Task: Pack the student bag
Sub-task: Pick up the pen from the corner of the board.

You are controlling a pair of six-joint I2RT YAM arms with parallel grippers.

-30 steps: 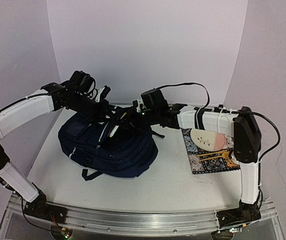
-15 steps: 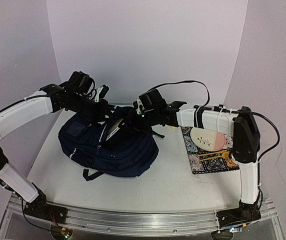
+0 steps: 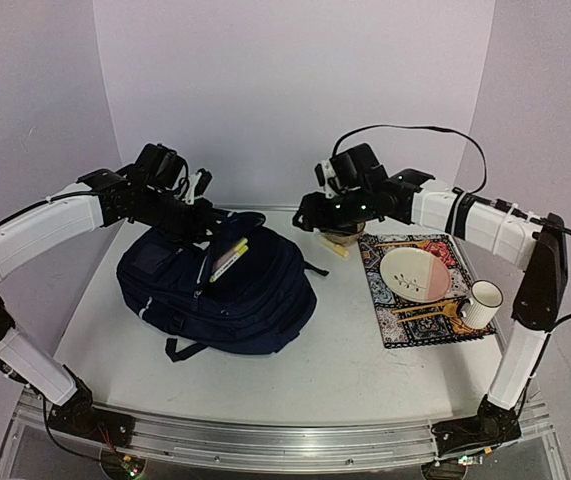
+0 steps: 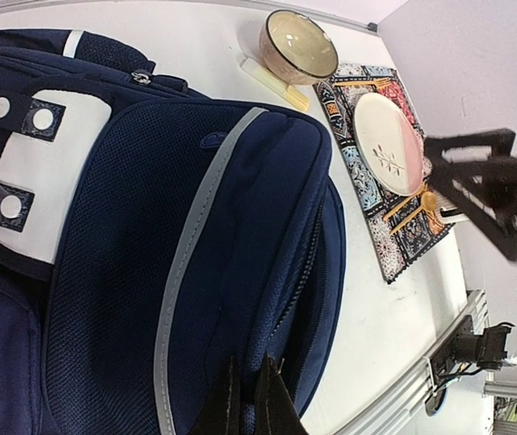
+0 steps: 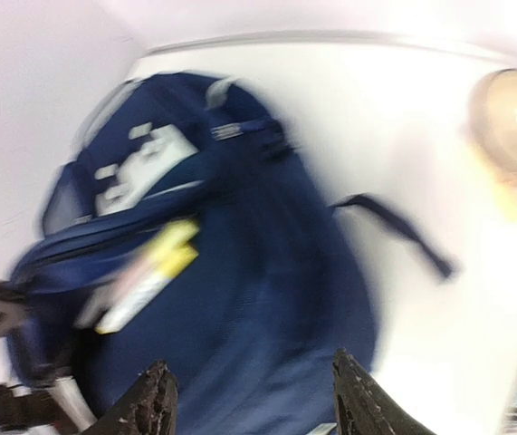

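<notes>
Top external view: found the student bag (image 3: pixel 215 285) lying flat on the left half of the table (image 3: pixel 295 380), with a yellow-and-white marker (image 3: pixel 230 258) poking out of an opening on its far part. Saw the left arm reaching in from the left, elbow raised, forearm stretched toward the bag's rear edge, left gripper (image 3: pixel 197 222) down at the fabric there. From the left wrist camera, noted its fingers (image 4: pixel 274 408) pressed together, probably pinching a fold at a pocket's edge, though hard to confirm from that angle. Saw the right arm bent high over the right side, forearm stretched leftward, right gripper (image 3: pixel 310 212) held in the air just past the bag's right side, near a bowl (image 3: pixel 342 238). From the blurred right wrist camera, made out both fingers (image 5: pixel 154 403) well apart with nothing between them, the bag below. Noted a patterned placemat (image 3: pixel 415 300) right of the bag, carrying a plate (image 3: pixel 417 273) and a mug (image 3: pixel 480 303).
</notes>
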